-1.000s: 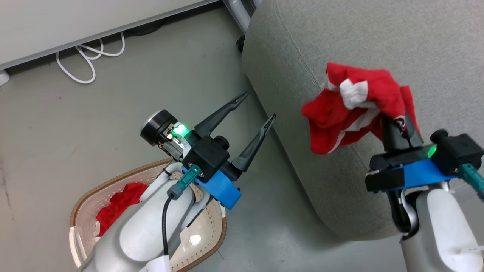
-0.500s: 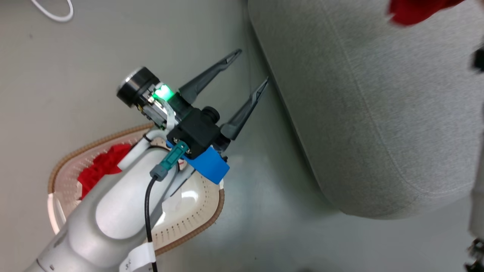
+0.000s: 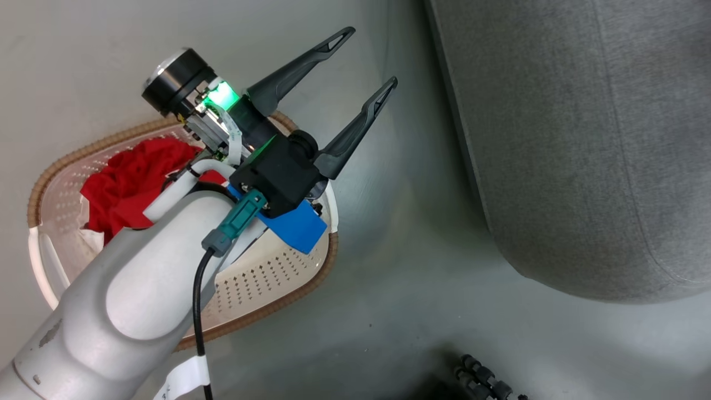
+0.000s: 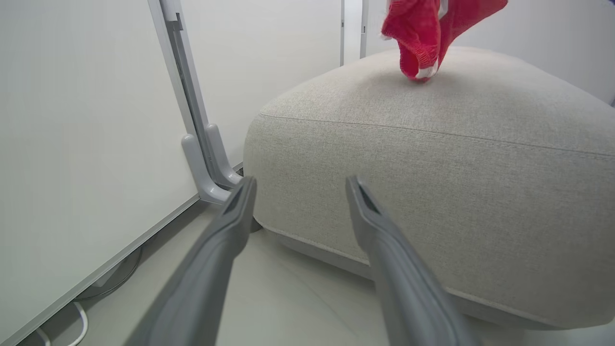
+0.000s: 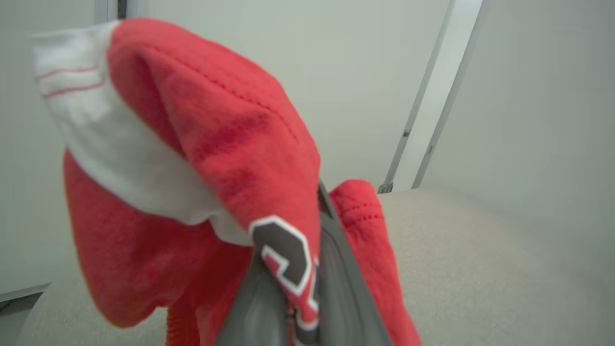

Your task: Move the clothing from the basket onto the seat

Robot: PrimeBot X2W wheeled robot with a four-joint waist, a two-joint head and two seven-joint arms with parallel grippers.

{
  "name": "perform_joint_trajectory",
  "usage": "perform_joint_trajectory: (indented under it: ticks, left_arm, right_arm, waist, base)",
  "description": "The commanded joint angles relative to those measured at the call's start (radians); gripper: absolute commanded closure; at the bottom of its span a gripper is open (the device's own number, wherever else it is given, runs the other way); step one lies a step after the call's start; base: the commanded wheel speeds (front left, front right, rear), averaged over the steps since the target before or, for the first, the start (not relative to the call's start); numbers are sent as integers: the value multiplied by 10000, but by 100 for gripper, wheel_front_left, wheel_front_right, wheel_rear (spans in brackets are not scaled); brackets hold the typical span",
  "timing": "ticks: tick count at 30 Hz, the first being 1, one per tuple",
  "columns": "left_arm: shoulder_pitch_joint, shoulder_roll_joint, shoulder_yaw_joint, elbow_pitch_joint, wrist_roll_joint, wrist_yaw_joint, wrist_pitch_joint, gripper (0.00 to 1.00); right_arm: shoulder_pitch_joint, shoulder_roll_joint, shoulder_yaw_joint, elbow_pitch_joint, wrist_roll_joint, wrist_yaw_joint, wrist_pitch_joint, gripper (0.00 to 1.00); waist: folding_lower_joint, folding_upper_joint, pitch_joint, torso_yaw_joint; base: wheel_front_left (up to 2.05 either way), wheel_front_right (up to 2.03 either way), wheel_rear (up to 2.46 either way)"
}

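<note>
right gripper [image 5: 298, 269] clamps a soft red white-trimmed garment [image 5: 192, 168] over the large grey fabric seat [image 3: 583, 139], unreleased. left gripper [image 3: 369, 55], spread and empty, hovers above the oval cream perforated basket [image 3: 311, 278]; more red clothing [image 3: 133, 178] lies inside.

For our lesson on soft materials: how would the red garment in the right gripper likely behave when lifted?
The red garment is probably floppy: it droops in folds around the right gripper. Likely light: one small pinch carries the bunch. Its hem hangs limp over the seat, so it should slump, not roll.
</note>
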Motion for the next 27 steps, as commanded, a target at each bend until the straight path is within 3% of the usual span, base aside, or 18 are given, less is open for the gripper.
perform_joint_trajectory:
  ticks: [1,11,12,13,14,22,27]
  left_arm:
    - [-180,105,20,-94,42,-14,41,0]
    - [-242,391,60,-359,-45,85,145,0]
    - [-221,410,63,-359,-58,85,140,0]
    - [-184,424,61,-341,-73,104,116,0]
    - [-146,420,54,-318,-84,126,92,0]
    - [166,51,30,88,-310,340,-350,0]
    - [495,-246,152,552,-556,528,-614,0]
  right_arm:
    - [54,-21,-108,381,-158,1,-9,100]
    - [19,496,-860,2773,-827,1,-10,100]
    - [-45,579,-864,2796,-904,1,-10,82]
    - [-55,693,-864,2795,-1017,1,-10,16]
    - [-56,794,-860,2738,-1133,1,-10,0]
    - [919,1379,-397,1805,-1951,-1,-12,0]
    - [2462,1277,255,624,-1572,-1,-10,0]
  waist:
    - [-1,0,243,85]
    - [-1,0,436,166]
    - [-1,0,418,155]
    - [-1,0,375,145]
    - [-1,0,323,145]
    - [-1,0,-609,275]
    - [-1,0,-1524,435]
  base:
    - [0,0,0]
    - [0,0,0]
    - [0,0,0]
    - [0,0,0]
    - [0,0,0]
    - [0,0,0]
    - [0,0,0]
